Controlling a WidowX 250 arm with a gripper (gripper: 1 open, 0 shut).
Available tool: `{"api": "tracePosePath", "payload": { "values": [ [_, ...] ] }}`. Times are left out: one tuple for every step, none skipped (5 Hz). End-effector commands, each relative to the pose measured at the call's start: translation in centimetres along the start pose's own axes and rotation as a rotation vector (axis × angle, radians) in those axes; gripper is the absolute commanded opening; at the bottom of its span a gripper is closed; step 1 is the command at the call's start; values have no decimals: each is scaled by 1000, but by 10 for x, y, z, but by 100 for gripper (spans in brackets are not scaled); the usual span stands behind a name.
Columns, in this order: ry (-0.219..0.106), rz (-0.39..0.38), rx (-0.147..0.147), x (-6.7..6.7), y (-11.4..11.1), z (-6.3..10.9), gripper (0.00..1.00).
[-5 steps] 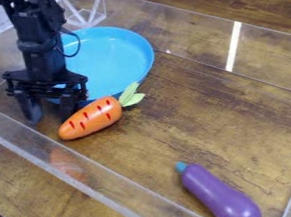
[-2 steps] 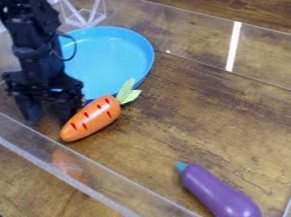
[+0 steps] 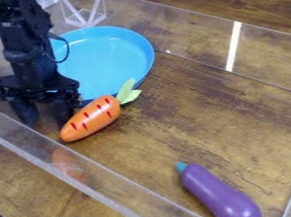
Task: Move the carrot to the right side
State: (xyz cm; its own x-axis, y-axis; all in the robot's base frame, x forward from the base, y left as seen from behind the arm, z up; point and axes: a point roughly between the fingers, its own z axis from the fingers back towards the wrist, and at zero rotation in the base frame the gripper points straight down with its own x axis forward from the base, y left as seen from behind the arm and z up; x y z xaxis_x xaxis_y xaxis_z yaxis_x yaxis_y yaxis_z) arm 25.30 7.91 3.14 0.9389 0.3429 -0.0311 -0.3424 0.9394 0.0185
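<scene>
The small orange toy carrot lies on the wooden table, its light green leaves pointing up-right toward the blue plate. My black gripper hangs just left of the carrot, fingers pointing down and spread apart, holding nothing. It stands over the plate's near-left edge, a short gap from the carrot's blunt end.
A blue plate sits behind the carrot. A purple toy eggplant lies at the front right. Clear plastic walls ring the wooden table.
My gripper has shifted a little to the left, away from the carrot. The carrot has barely moved.
</scene>
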Motion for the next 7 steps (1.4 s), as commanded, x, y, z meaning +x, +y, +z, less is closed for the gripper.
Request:
{"api": "tracePosePath", "payload": {
  "values": [
    [-44, 3, -8, 2, -4, 25, 100],
    [-49, 8, -11, 5, -12, 18, 100],
    [-55, 13, -13, 3, -18, 11, 100],
    [-63, -51, -15, 16, -19, 7, 100],
    [-81, -122, -21, 33, -24, 5, 100],
    [-98, -131, -27, 48, -26, 1, 100],
    [-107, -197, -32, 53, -33, 2, 100]
  ]
}}
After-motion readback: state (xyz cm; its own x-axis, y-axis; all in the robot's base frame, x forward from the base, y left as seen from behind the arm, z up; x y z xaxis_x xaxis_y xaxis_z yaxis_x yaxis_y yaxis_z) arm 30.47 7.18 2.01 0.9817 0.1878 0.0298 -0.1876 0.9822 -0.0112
